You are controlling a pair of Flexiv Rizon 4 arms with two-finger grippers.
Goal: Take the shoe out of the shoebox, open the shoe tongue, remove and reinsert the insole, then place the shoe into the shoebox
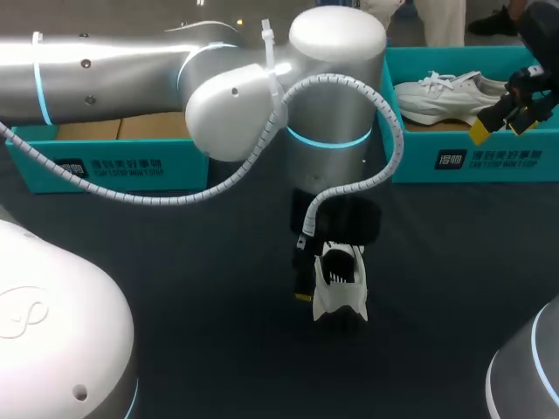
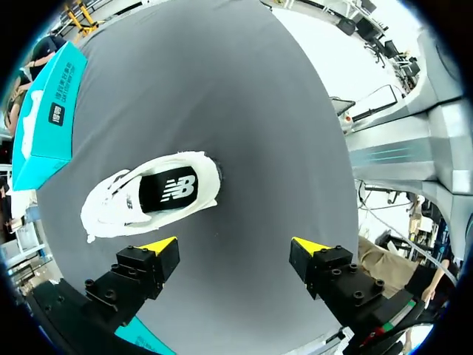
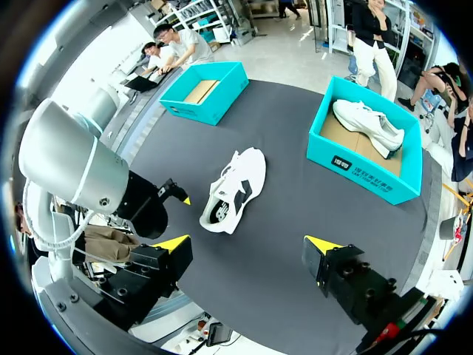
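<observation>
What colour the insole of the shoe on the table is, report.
Insole: black with a white mark, best seen in the left wrist view.

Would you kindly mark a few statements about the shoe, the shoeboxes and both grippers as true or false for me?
1. A white shoe lies on the dark table. True.
2. The left gripper is shut on that shoe. False: it is open, and the shoe lies ahead of it, not between its fingers.
3. Both shoeboxes are empty. False: one shoebox is empty, while the other shoebox holds a second white shoe.
4. The right gripper is open. True.
</observation>
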